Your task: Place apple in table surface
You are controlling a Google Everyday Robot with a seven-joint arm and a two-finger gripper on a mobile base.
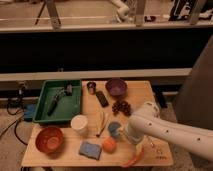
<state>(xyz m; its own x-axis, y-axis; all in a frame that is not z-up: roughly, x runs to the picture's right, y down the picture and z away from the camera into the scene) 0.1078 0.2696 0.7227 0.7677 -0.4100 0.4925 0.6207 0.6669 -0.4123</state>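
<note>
The apple (109,144), small, round and orange-red, lies on the table surface (145,95) near the front edge, between a blue sponge (90,150) and the arm. My gripper (125,135) is at the end of the white arm (160,129), which comes in from the right. It is low over the table, just right of the apple and beside the small blue cup (114,128). The arm hides part of the cup.
A green tray (57,102) with dark tools is at the back left. A purple bowl (116,87), dark grapes (121,106), a white cup (79,123) and an orange bowl (49,140) stand around. A carrot-shaped thing (132,159) lies at the front edge.
</note>
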